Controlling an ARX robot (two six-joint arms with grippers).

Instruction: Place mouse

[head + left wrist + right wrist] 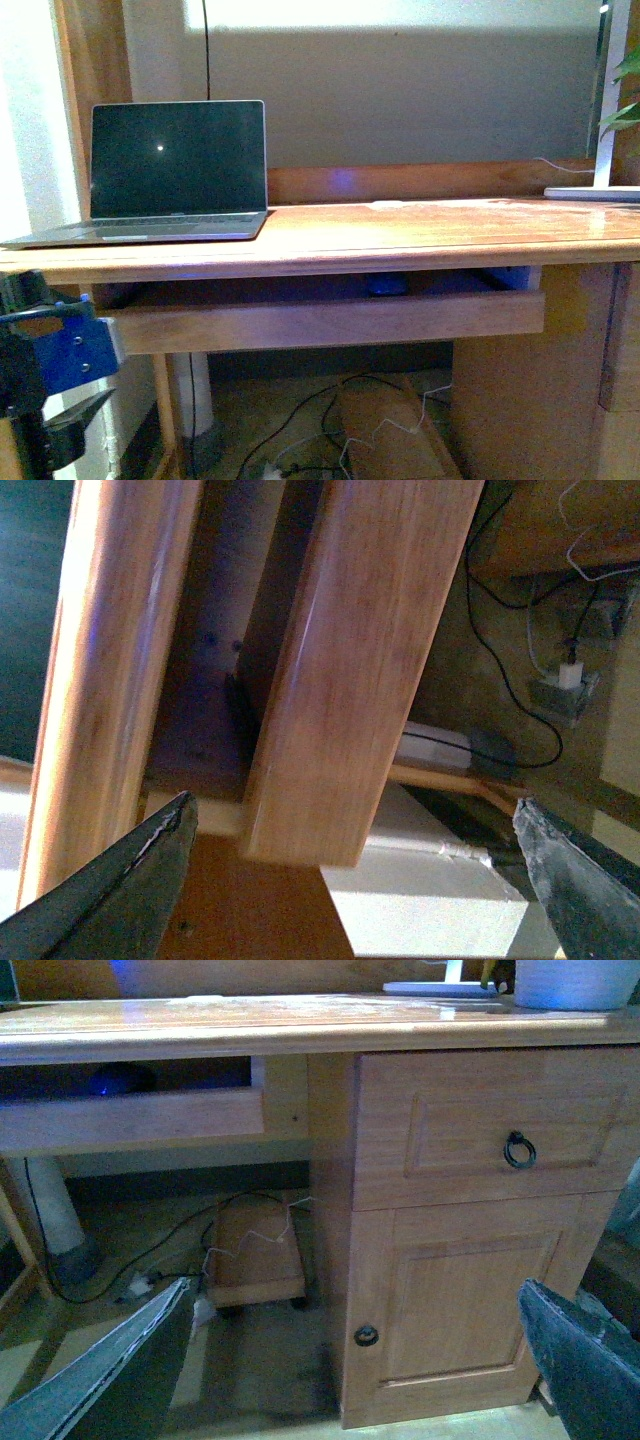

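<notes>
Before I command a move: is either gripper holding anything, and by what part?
Nothing is held. The left gripper and right gripper are open and empty; the mouse lies in the tray.

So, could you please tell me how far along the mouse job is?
Done: the mouse lies in the pull-out tray under the desktop, so it may already be placed, though I cannot be sure. In hand: nothing; the left claw and right claw are open and empty. Left: if the desktop is the goal, the whole pick and set-down.
</notes>
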